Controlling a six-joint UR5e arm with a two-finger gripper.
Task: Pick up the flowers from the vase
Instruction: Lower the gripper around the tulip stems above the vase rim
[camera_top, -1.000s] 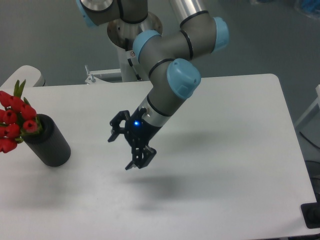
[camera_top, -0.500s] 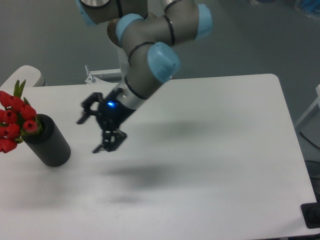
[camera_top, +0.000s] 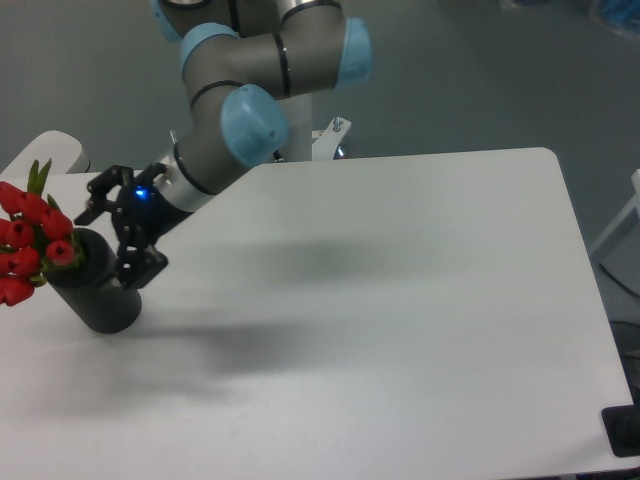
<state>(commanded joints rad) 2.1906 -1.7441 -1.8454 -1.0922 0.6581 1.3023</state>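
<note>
The flowers (camera_top: 30, 240) stood at the far left of my view, a tight bunch of red buds with a green leaf tip poking up, leaning left out of the mouth of the black vase (camera_top: 98, 285), which sat tilted near the left edge of the white tabletop (camera_top: 400, 300). Over the last second I had swung the hand (camera_top: 112, 232) across from mid-table; it now sat just right of the vase's mouth, its lower finger overlapping the vase's upper wall, fingers spread apart with nothing between them. I judged that put me at the end of the approach, with the reach over the buds and the closing still to do. Some buds were cut off by the left edge of the frame, the stems were hidden inside the vase, and I could not tell whether that lower finger actually touched the vase.
</note>
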